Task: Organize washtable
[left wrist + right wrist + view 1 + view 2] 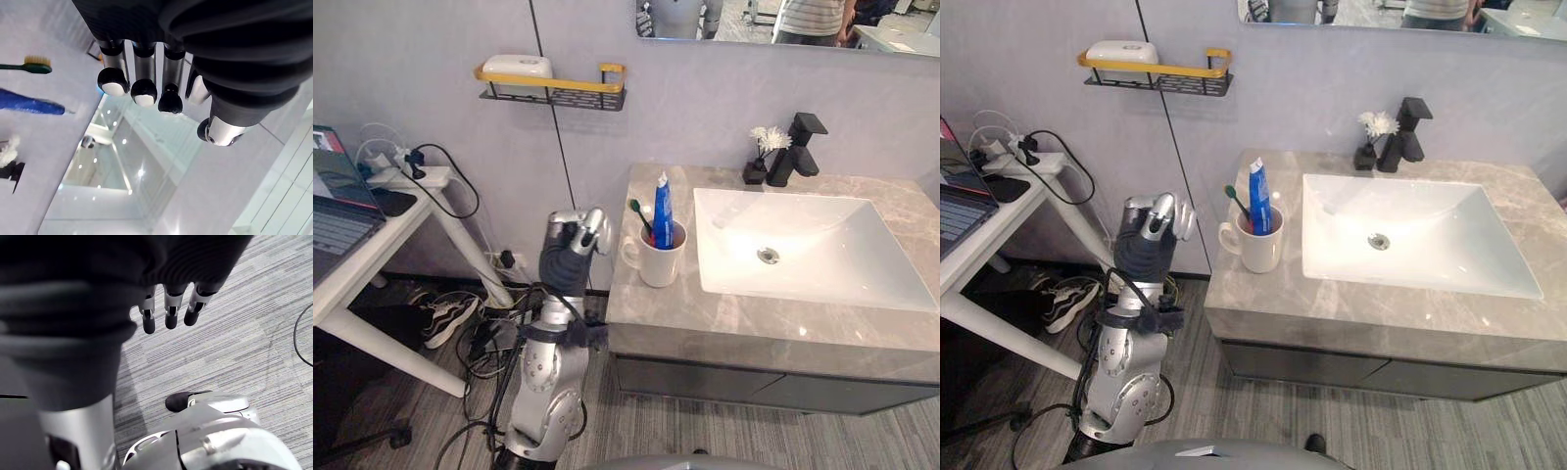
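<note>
The white mug [656, 262] stands near the left edge of the surface [754, 323], just beside the sink [842, 257]. It holds a green toothbrush [641, 217] and a blue toothpaste tube [663, 209]. The left hand [579, 235] hovers just off that left edge, fingers curled around nothing. The right hand [171, 306] points down at the floor [234, 347], fingers loosely straight.

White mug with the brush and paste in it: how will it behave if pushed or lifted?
The mug looks ceramic: probably rigid, fairly heavy, breakable if dropped. The tall toothpaste tube and toothbrush lean out above its rim, so they likely shift, and a high push might tip it. The countertop looks smooth, so a low push should slide it.
</note>
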Available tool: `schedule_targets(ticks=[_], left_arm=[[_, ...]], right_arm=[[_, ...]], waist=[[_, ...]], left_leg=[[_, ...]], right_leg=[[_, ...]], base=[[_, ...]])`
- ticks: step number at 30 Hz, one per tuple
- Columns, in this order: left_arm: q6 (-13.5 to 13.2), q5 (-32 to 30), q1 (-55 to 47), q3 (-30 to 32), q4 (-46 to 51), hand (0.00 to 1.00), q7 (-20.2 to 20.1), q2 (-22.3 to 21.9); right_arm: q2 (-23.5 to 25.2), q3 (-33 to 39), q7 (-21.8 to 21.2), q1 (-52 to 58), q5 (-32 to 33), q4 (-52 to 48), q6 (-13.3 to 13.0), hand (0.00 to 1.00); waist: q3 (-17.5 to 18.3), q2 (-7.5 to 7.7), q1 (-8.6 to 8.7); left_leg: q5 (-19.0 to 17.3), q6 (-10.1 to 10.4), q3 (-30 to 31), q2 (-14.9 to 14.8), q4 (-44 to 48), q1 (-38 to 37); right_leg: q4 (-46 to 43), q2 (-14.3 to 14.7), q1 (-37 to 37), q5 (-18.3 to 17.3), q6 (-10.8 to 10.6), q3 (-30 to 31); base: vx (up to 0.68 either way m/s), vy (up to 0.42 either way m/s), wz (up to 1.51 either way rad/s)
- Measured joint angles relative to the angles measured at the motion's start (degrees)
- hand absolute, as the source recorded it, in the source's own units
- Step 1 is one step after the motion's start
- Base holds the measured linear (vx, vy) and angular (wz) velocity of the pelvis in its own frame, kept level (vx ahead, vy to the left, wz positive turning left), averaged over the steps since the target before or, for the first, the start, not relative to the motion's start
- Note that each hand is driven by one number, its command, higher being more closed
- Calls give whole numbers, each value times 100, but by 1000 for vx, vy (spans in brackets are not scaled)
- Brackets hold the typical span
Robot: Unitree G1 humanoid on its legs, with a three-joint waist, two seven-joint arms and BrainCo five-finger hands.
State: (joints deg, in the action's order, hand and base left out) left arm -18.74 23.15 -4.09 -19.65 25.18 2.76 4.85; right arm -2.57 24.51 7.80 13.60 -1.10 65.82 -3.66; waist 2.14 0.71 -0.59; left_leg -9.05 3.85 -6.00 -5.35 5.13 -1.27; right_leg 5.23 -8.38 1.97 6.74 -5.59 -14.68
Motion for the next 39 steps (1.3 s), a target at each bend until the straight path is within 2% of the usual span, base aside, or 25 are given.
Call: schedule_targets(ticks=[5,15,26,31,39], left_arm=[[74,-2,198,-515,-662,100,-60,309],[303,-393,439,-967,-1938,100,-101,442],[503,-614,667,-963,-2794,100,-48,451],[512,-621,690,-942,-3089,100,60,447],[516,-684,933,-917,-3421,100,133,420]], right_arm=[[-97,-85,2,-73,-2,-7,4,0],[-117,-266,98,-138,-4,-33,5,0],[-112,-416,110,-264,-6,-35,7,0],[-109,-429,108,-315,-6,-45,7,0],[-109,-428,111,-316,-6,-45,10,0]], waist=[[15,-22,20],[4,-8,168],[-110,82,215],[-130,81,330],[-136,81,339]], left_leg=[[1,1,-4,-1,-15,-29],[4,3,-20,2,-181,-141],[5,3,-65,9,-236,-200],[5,3,-77,8,-242,-201],[5,3,-154,7,-278,-225]], right_leg=[[4,3,-15,10,14,-20],[42,10,-15,1,14,-13],[47,9,-16,1,13,-14],[48,11,-9,0,13,-5],[49,18,12,0,13,49]], base=[[0,0,0],[10,-2,-3],[15,2,-1],[0,0,0],[1,1,-3]])
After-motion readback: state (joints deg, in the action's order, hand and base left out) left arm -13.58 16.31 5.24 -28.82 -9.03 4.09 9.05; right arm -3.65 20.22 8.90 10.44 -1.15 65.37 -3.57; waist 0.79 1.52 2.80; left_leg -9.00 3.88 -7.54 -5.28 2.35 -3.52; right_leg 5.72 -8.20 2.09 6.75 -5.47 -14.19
